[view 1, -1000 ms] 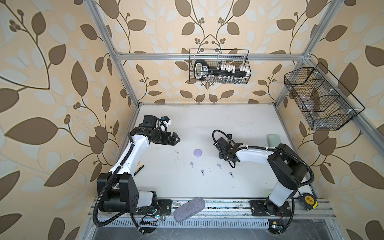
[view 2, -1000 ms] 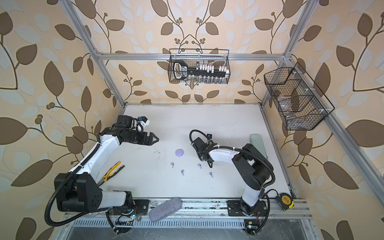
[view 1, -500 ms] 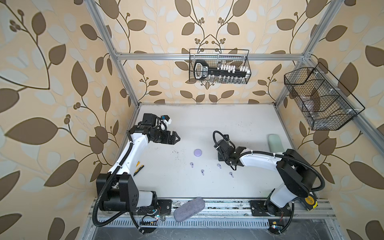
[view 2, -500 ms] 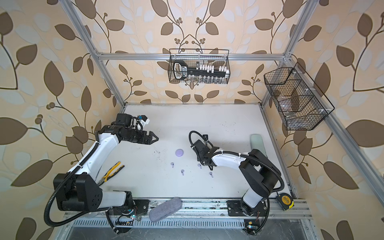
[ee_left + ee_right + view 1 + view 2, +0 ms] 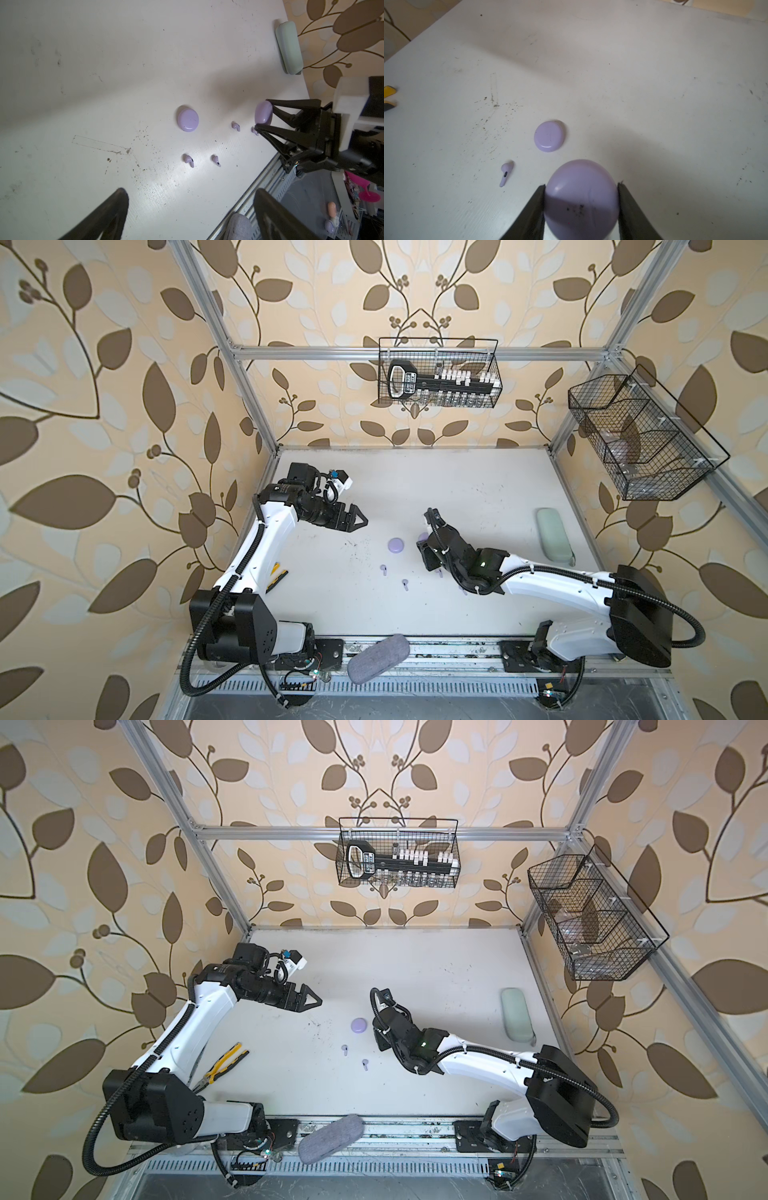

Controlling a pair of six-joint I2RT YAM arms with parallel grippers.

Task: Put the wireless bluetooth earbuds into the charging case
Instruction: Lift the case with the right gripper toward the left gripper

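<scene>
I have the right end effector (image 5: pixel 581 185) pinching a round lavender case (image 5: pixel 581 201) by its rim at mid-bench, just right of a second case (image 5: pixel 549 136) that lies flat and closed. Can't tell whether the held one clears the bench (image 5: pixel 457 489). Four earbuds (image 5: pixel 188 160) lie loose on the near side of the cases, two close by the right end effector. The left end effector (image 5: pixel 365 521) hovers far-left, spread wide.
</scene>
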